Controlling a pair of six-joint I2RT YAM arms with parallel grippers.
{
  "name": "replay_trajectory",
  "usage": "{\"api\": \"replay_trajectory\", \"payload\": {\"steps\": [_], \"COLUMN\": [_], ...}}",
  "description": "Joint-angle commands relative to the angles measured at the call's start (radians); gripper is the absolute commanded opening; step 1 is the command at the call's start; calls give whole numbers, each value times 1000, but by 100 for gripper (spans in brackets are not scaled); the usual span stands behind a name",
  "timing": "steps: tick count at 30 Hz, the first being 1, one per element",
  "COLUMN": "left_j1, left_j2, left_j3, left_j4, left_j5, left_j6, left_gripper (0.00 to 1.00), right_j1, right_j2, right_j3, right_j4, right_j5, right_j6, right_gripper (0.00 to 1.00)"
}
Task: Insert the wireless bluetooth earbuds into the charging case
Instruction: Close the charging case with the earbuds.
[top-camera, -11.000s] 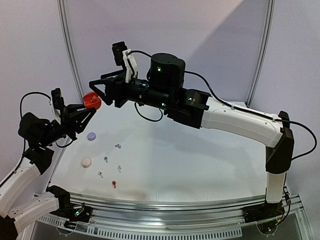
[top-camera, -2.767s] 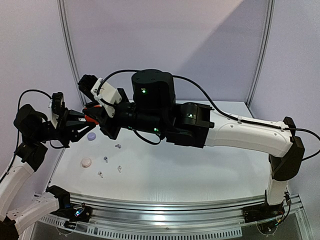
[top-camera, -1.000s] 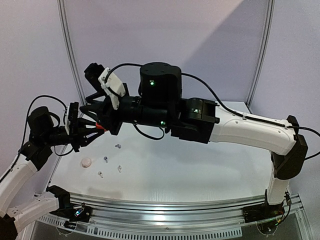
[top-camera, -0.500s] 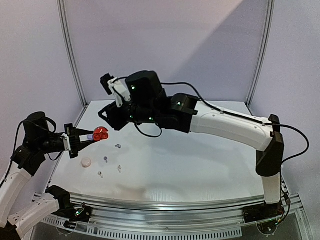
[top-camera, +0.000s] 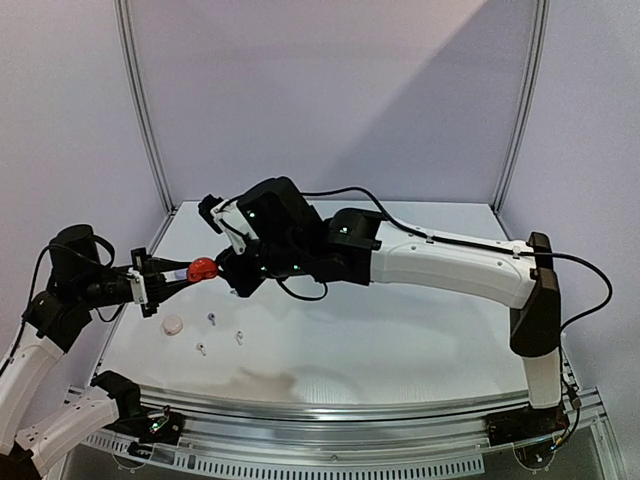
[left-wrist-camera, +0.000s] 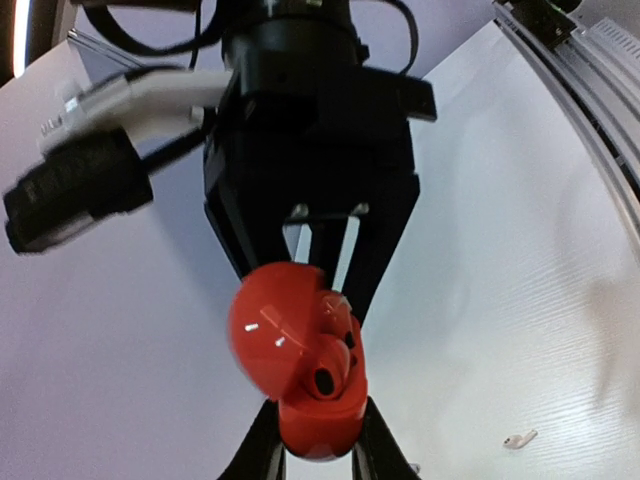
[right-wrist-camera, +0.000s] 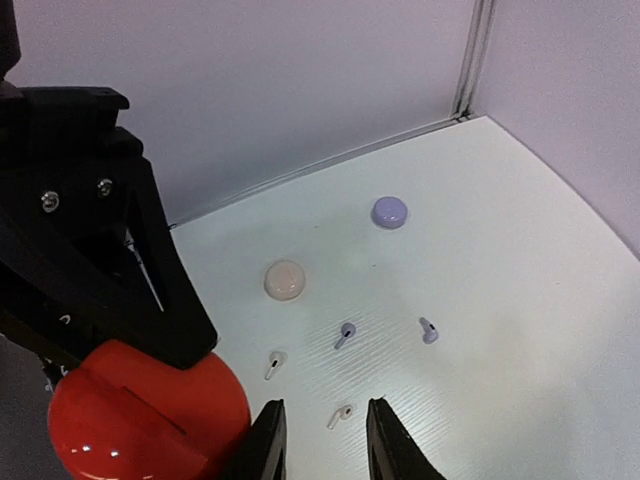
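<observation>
**Red case held aloft, right gripper empty beside it**

The left gripper (left-wrist-camera: 318, 425) is clamped on the red charging case (left-wrist-camera: 290, 340) and holds it in the air over the left part of the white table (right-wrist-camera: 520, 300). From the left wrist, the case's domed lid stands hinged open. A red earbud (left-wrist-camera: 330, 372) sits in the hollow of the lower half. Whether a second red one lies beside it I cannot tell.

The right gripper (right-wrist-camera: 323, 420) hangs just beside the case and faces the left gripper. Its fingers stand slightly apart with nothing between them. In the right wrist view the case is at the lower left, close against the left finger, though I cannot tell whether they touch.

The other earbuds lie loose on the table, below and beyond the two grippers:
- A lilac-grey earbud (right-wrist-camera: 346, 333) lies near the middle of the group.
- A second lilac-grey earbud (right-wrist-camera: 428, 330) lies to its right.
- A white earbud (right-wrist-camera: 273, 364) lies to the left.
- A second white earbud (right-wrist-camera: 341, 415) shows through the gap between the right fingers.

Further back stand two shut round cases. The cream charging case (right-wrist-camera: 284, 279) is near the white earbud. The lilac charging case (right-wrist-camera: 389, 212) is apart from it, towards the rear wall.
</observation>
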Motion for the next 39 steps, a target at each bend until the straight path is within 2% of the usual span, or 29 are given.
{"api": "replay_trajectory", "payload": {"steps": [1,7,10,13,16,18,20,22,25,28,33,39], "left_j1": [-10,-10,-9,-9,-9,-13,-18,-24,-28,-33,-37,-36], "left_j2": [12,22,34,43,45,39,41,48,50,50,41,37], "left_j3": [-12,-4,12,34,50,44,42,52,68,83,89,85], "left_j4": [-22,-20,-16,-25,-75,-99,-99,-113,-119,-125,-130,-86], "left_j5": [-56,-60,-48,27,217,325,332,308,299,308,308,304], "left_j6": [34,-9,-110,-283,-399,-406,-409,-381,-362,-363,-371,-438], "left_gripper": [0,0,0,0,0,0,0,0,0,0,0,0], "right_j1": [101,154,154,138,86,46,3,-23,-26,-25,-26,-27], "right_j2": [-95,-121,-144,-218,-320,-399,-432,-411,-301,-204,-117,-93], "right_j3": [-21,-54,-80,-164,-252,-304,-325,-294,-176,-84,-64,-68], "right_j4": [13,17,-29,10,118,232,333,351,258,210,246,289], "right_j5": [277,375,391,365,221,84,-55,-184,-291,-385,-465,-557], "right_j6": [-199,-427,-421,-397,-317,-266,-207,-105,-60,-15,54,118], "right_gripper": [29,29,31,35,42,42,37,35,48,52,36,26]}}
